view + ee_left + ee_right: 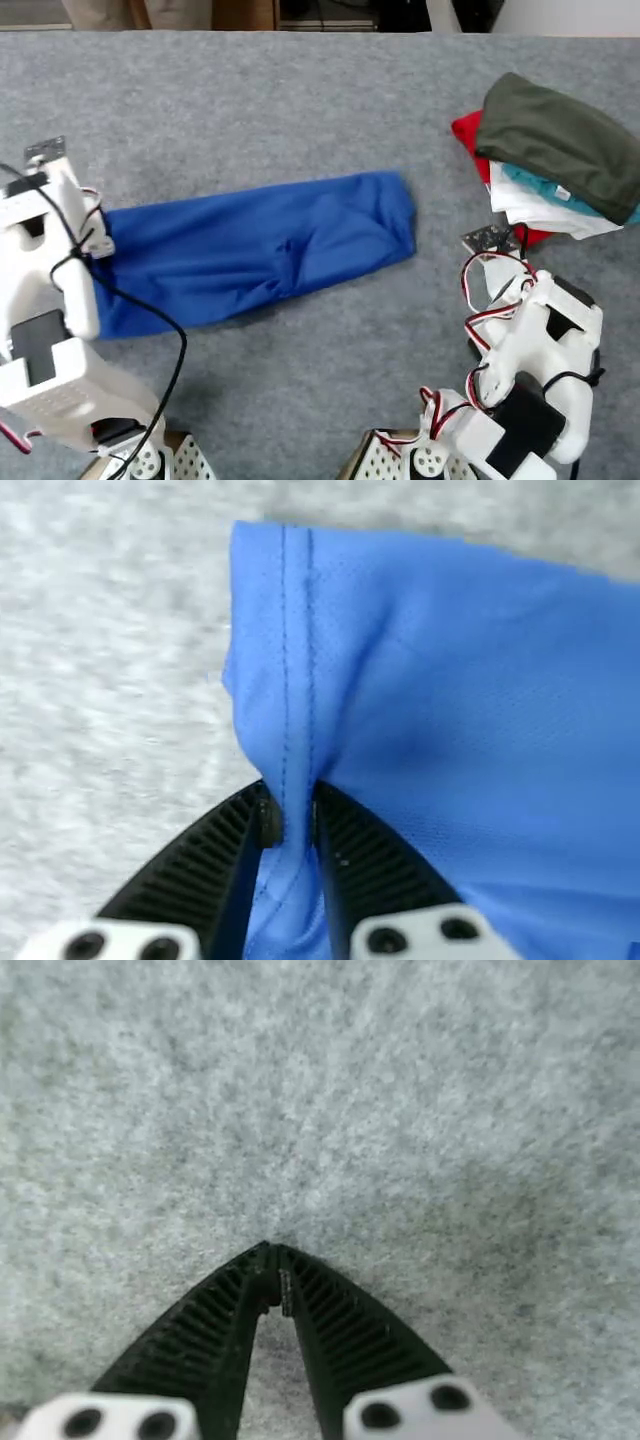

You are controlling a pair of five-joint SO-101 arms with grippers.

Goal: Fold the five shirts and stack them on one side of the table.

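A blue shirt (260,245) lies folded into a long strip across the middle of the grey table. My left gripper (290,815) is shut on its hemmed left end, and the blue shirt (450,700) bunches up between the black fingers. In the high view the left arm (50,270) stands over that end. At the right side sits a stack of folded shirts (550,160): dark olive on top, then teal, white and red. My right gripper (275,1280) is shut on nothing, just above bare felt, and its arm (530,360) stands below the stack.
Grey felt (250,110) covers the whole table. Red and white cables (485,310) loop around the right arm. Open felt stretches behind the blue shirt and between the two arms.
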